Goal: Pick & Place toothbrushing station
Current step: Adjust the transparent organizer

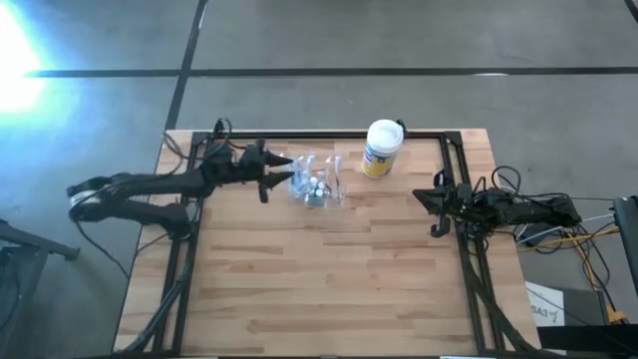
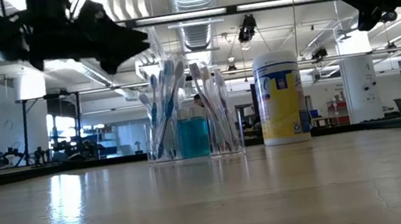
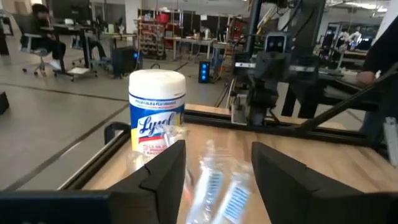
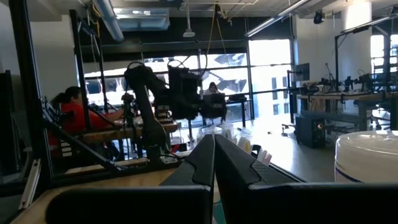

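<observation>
i see my left gripper (image 1: 280,171) open and empty, the toothbrushing station (image 1: 317,180) just ahead of its jaws; the shut right gripper (image 1: 427,196) waits well apart

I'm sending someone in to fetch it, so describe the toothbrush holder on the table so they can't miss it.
Look at the far side of the wooden table, near the middle. Beside the white canister with the yellow label stands the holder, just in front of the left hand. Unlike the opaque canister, it is see-through, with upright toothbrushes and something blue inside.
</observation>
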`<state>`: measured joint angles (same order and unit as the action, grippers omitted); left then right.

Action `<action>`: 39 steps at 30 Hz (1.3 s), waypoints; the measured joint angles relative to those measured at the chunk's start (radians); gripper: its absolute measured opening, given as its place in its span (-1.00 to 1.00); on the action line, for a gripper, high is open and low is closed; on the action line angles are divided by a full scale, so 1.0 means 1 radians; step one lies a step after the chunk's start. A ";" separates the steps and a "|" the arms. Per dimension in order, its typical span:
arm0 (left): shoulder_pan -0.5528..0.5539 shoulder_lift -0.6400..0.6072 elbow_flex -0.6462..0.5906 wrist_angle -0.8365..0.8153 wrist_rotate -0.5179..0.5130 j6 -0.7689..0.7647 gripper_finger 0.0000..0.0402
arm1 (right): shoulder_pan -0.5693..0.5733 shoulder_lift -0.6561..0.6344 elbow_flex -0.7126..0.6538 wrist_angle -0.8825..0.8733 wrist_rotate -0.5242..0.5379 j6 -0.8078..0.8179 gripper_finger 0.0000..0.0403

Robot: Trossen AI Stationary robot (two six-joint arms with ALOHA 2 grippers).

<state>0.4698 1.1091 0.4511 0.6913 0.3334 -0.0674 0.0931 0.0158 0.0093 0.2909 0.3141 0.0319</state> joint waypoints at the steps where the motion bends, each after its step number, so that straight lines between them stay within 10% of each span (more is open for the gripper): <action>1: 0.000 -0.044 0.000 -0.048 0.000 -0.006 -0.08 | 0.000 0.000 0.000 0.000 0.000 0.000 -0.96; 11: -0.021 -0.424 -0.058 -0.615 -0.072 0.067 -0.79 | 0.000 0.000 0.000 0.011 0.000 -0.012 -0.96; 23: -0.022 -0.458 -0.400 -0.326 -0.300 -0.102 -0.97 | -0.003 0.044 0.030 0.112 0.122 0.043 -0.96; 39: -0.023 -0.385 -0.425 -0.322 -0.296 -0.134 -0.99 | 0.024 1.055 0.556 0.169 0.188 -0.061 -0.96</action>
<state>0.4469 0.7236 0.0265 0.3694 0.0379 -0.2013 0.1174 1.0709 0.5651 0.4603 0.5022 -0.0291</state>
